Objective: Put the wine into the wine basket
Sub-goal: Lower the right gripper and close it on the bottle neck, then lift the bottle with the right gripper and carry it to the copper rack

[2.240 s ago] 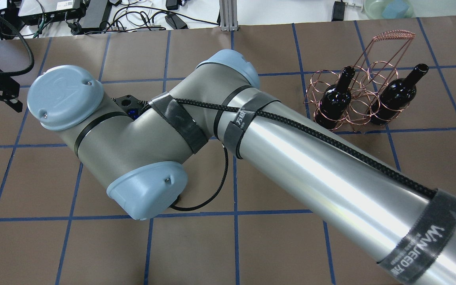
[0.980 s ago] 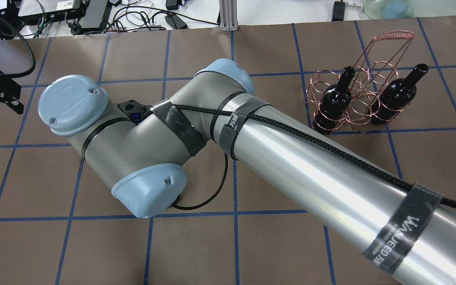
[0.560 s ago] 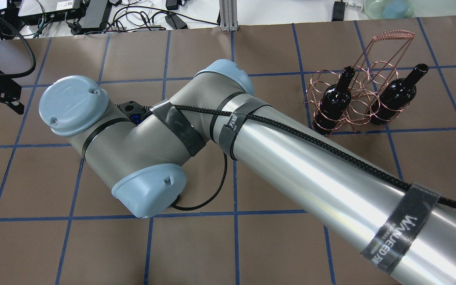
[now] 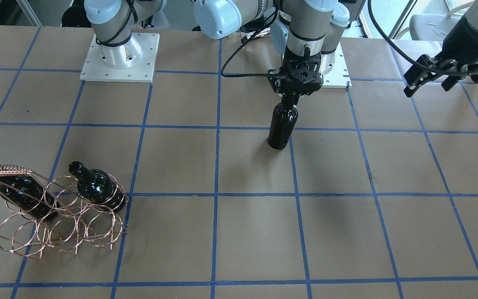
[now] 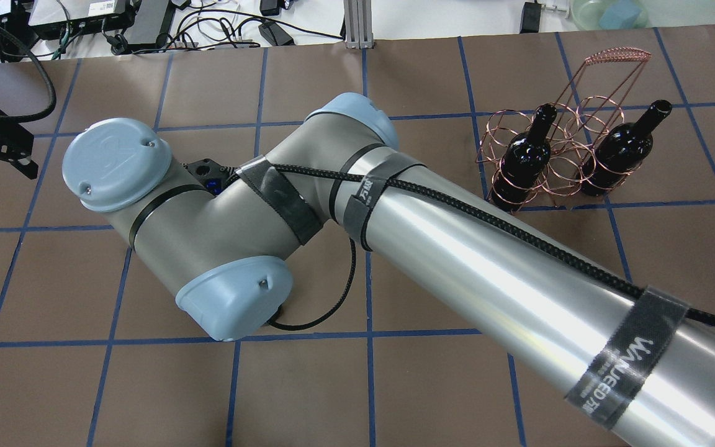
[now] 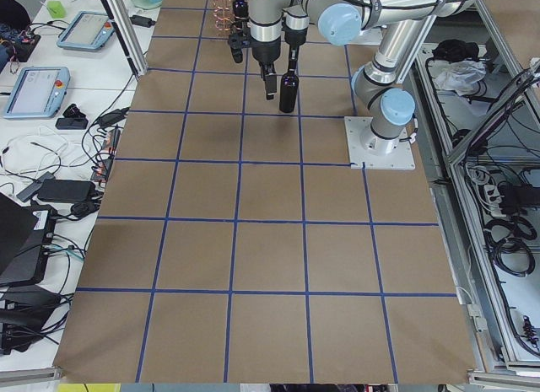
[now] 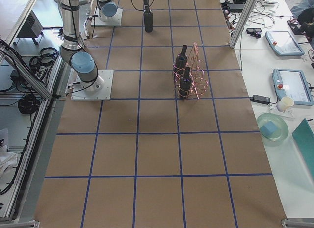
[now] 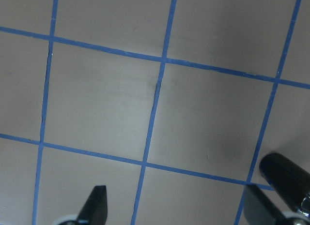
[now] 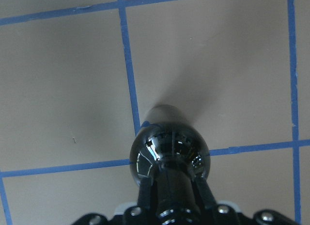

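Two bottles [image 4: 98, 189] already stand in the wine basket [image 4: 56, 232] at the table's [image 4: 222, 232] far right, and one step is left: the right gripper [image 4: 290, 97] clamps the neck of the wine [image 4: 282, 124], upright near the robot's base and well apart from the basket, while the left gripper [image 4: 428, 88] hangs spread and empty.

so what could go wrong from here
1. The right claw holds the wine bottle only by its glossy neck; it might slip or swing on the long carry.
2. The wine basket is thin wire with stored bottles already in; lowering could snag a ring, the handle, or knock a neighbour.
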`<state>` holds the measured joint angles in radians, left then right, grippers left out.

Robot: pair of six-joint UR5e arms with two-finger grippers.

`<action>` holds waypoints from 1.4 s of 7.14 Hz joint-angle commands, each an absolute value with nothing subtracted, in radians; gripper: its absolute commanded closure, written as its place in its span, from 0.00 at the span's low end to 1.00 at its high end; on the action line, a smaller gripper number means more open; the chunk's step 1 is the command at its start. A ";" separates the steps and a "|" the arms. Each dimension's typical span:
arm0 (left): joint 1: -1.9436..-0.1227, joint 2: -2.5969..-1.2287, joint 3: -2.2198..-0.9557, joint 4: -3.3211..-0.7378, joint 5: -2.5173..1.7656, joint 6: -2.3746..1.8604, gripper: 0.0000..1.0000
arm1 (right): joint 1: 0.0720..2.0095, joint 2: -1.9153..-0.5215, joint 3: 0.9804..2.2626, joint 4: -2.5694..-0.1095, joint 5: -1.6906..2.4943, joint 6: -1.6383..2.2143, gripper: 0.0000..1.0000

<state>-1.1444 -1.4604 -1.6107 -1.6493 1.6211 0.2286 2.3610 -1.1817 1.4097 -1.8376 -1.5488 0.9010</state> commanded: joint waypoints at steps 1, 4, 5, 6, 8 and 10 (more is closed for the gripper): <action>-1.144 -1.460 -1.611 -1.649 1.620 0.229 0.00 | 2.361 -1.183 1.410 -1.833 -1.546 0.902 1.00; -1.144 -1.460 -1.611 -1.652 1.623 0.229 0.00 | 2.269 -1.288 1.408 -1.722 -1.534 0.856 1.00; -1.144 -1.460 -1.611 -1.652 1.621 0.229 0.00 | 2.182 -1.371 1.408 -1.618 -1.534 0.779 1.00; -1.144 -1.460 -1.612 -1.651 1.621 0.227 0.00 | 2.078 -1.435 1.408 -1.541 -1.534 0.682 1.00; -1.172 -1.460 -1.612 -1.644 1.602 0.195 0.00 | 1.874 -1.514 1.408 -1.458 -1.551 0.442 1.00; -1.250 -1.454 -1.611 -1.640 1.557 0.094 0.00 | 1.711 -1.581 1.408 -1.346 -1.600 0.175 1.00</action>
